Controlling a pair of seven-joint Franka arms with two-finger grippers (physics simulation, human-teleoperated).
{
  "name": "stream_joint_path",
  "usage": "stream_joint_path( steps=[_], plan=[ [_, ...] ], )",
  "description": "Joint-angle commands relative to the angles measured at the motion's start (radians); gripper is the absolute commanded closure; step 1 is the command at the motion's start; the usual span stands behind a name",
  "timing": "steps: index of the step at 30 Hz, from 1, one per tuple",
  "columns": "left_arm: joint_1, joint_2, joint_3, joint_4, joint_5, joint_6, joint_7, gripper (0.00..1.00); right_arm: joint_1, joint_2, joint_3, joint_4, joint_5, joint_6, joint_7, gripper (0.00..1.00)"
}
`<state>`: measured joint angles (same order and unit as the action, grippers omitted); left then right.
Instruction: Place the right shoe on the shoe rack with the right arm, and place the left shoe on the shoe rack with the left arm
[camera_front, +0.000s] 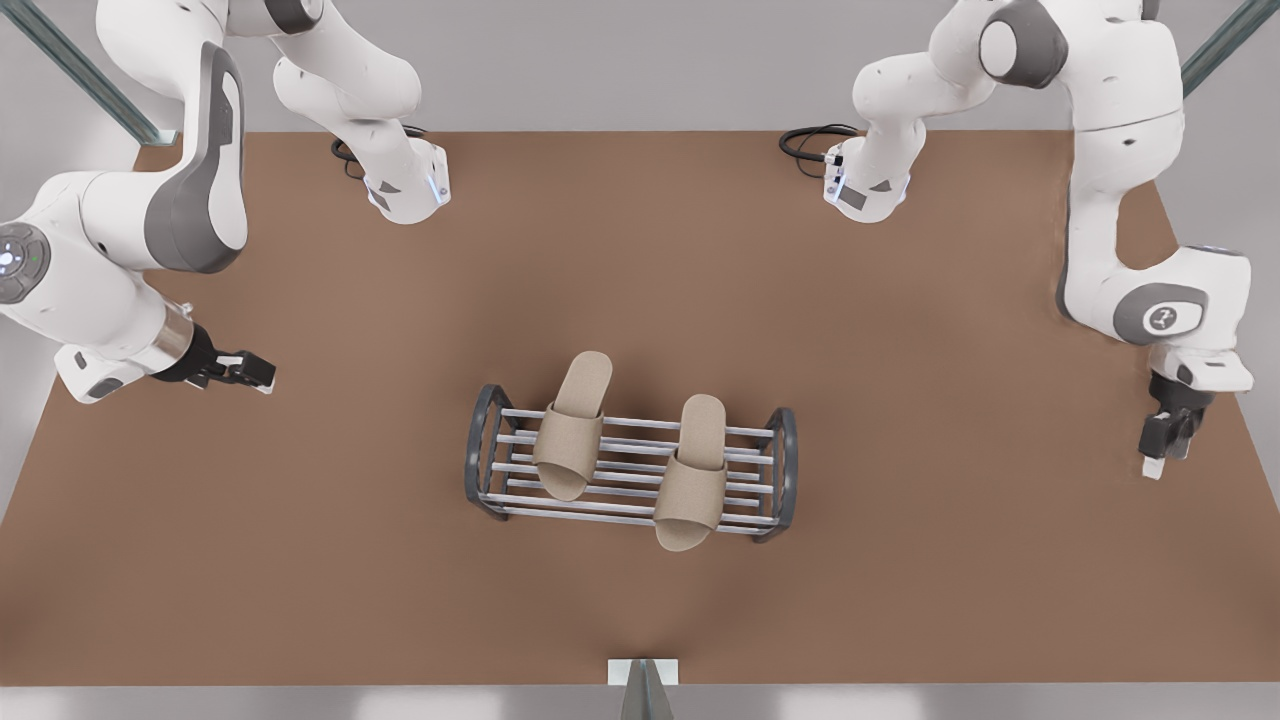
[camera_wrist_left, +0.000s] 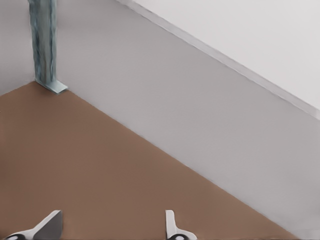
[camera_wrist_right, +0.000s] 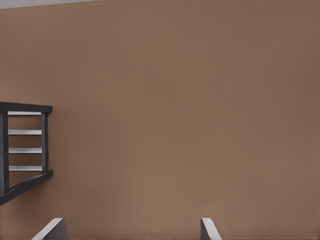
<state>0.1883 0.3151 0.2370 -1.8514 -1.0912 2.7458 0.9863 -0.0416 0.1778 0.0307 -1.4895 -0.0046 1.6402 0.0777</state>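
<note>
The shoe rack (camera_front: 783, 470) stands mid-table, and its dark end frame (camera_wrist_right: 46, 142) appears in the right wrist view. Both tan slippers lie across its silver bars. The right shoe (camera_front: 570, 430) is at the front view's left, with its heel past the far bar. The left shoe (camera_front: 692, 480) is beside it, overhanging the near bar. My right gripper (camera_front: 255, 372) (camera_wrist_right: 130, 230) hovers open and empty at the front view's left, far from the rack. At the front view's right, near the table's side edge, my left gripper (camera_front: 1160, 455) (camera_wrist_left: 110, 231) is open and empty.
Black cables (camera_front: 810, 145) lie by the arm bases at the back of the brown table (camera_front: 950, 580). A teal post (camera_wrist_left: 44, 45) stands at a table corner against the grey wall. A small mount (camera_front: 642, 680) sits at the near edge.
</note>
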Motion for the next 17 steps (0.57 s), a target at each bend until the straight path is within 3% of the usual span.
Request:
stream_joint_path(
  steps=[1,3,5,7,9,10,13,17],
  plan=[
    [-0.041,-0.044,0.059,0.110,0.817,-1.074,0.122,0.00,0.000,0.000,0.000,0.000,0.000,-0.008,0.042,0.00],
    [-0.089,-0.079,0.010,0.190,0.811,-1.218,-0.763,0.00,0.000,0.002,0.000,0.000,0.000,-0.007,0.042,0.00],
    [-0.109,-0.007,-0.179,0.353,0.965,-1.259,-1.360,0.00,-0.001,0.005,0.000,0.000,0.000,-0.007,0.042,0.00],
    [-0.110,-0.031,-0.186,0.353,1.027,-1.239,-1.382,0.00,0.000,0.005,0.000,-0.002,0.000,-0.007,0.044,0.00],
    [-0.208,-0.045,-0.194,0.278,1.116,-1.072,-1.396,0.00,0.000,0.006,0.000,-0.002,0.000,-0.005,0.044,0.00],
    [-0.216,-0.047,-0.231,0.278,1.105,-1.063,-1.235,0.00,0.000,0.006,0.000,-0.002,0.000,-0.005,0.044,0.00],
    [-0.273,0.009,-0.275,0.330,1.114,-1.178,-1.100,0.00,0.000,0.006,0.000,-0.002,0.002,-0.005,0.044,0.00],
    [-0.274,0.022,-0.278,0.334,1.053,-1.189,-1.106,0.00,0.000,0.005,0.000,-0.002,0.002,-0.007,0.040,0.00]
  ],
)
